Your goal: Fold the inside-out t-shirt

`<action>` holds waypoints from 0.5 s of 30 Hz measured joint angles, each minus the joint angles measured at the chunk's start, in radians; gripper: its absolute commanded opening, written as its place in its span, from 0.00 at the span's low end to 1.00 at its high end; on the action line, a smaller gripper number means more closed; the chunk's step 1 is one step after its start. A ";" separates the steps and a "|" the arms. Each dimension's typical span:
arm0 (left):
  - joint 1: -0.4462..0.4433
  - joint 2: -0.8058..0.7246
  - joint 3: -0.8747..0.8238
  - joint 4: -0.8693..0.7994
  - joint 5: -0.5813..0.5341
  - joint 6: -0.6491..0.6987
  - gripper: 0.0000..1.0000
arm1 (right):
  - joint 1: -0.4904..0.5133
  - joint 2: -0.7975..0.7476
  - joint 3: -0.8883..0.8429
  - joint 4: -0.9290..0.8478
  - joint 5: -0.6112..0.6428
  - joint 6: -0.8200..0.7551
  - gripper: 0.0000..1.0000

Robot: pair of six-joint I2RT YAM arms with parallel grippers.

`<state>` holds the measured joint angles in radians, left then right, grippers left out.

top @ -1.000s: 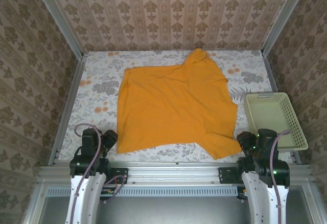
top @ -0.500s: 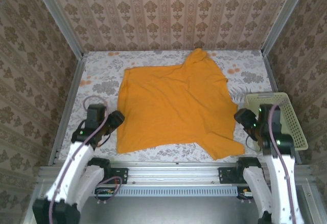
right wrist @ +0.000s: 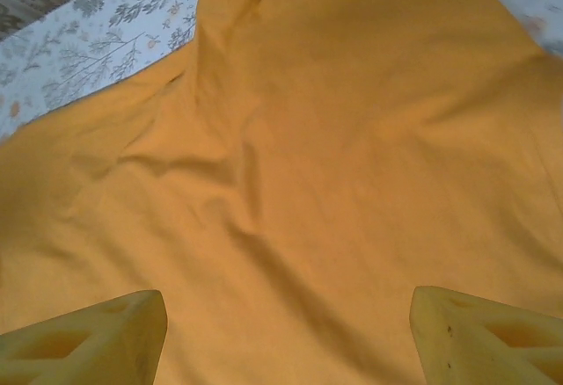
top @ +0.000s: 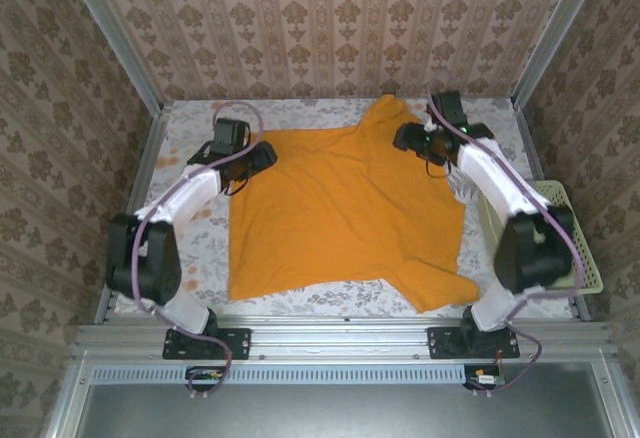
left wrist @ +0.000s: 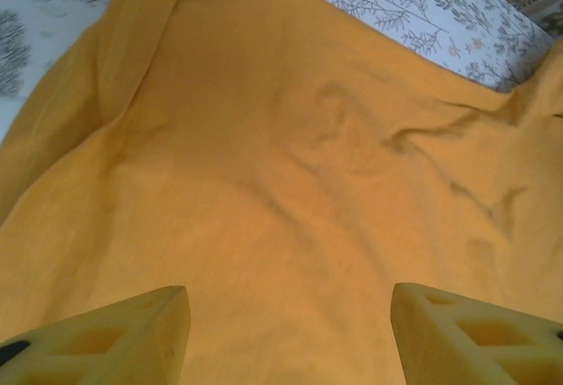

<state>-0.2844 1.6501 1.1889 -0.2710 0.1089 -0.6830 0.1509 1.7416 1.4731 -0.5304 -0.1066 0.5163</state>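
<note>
Lying spread across the middle of the floral table (top: 310, 113), the inside-out t-shirt (top: 345, 213) shows a plain face, with one part bunched at the far edge and a sleeve trailing to the near right. Left gripper (top: 262, 155) is poised over the shirt's far-left corner, jaws wide and empty. Right gripper (top: 405, 139) is poised over its far-right part, jaws likewise wide and empty. A cream mesh basket (top: 590, 268) stands just right of the shirt.

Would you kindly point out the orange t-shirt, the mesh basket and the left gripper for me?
orange t-shirt (top: 340, 208), top external view, middle of its spread body.
mesh basket (top: 556, 195), top external view, far right corner of its rim.
left gripper (left wrist: 287, 304), left wrist view, midway between its yellow fingertips.
</note>
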 measured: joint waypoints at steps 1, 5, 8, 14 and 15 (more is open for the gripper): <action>0.010 0.045 0.035 0.003 0.006 0.004 0.63 | 0.000 0.074 0.067 -0.005 -0.001 -0.005 0.74; 0.062 0.238 0.217 -0.008 0.016 0.035 0.63 | -0.003 0.328 0.308 -0.019 -0.008 -0.019 0.74; 0.091 0.378 0.393 -0.061 -0.014 0.086 0.65 | -0.009 0.478 0.474 -0.060 -0.011 -0.024 0.74; 0.117 0.632 0.761 -0.205 -0.100 0.190 0.65 | -0.027 0.665 0.727 -0.140 -0.016 -0.023 0.73; 0.118 0.672 0.814 -0.233 -0.114 0.206 0.65 | -0.030 0.687 0.756 -0.151 -0.019 -0.023 0.73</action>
<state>-0.1661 2.3219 2.0029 -0.5041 -0.0048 -0.4767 0.1211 2.4287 2.2292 -0.6811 -0.1257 0.4931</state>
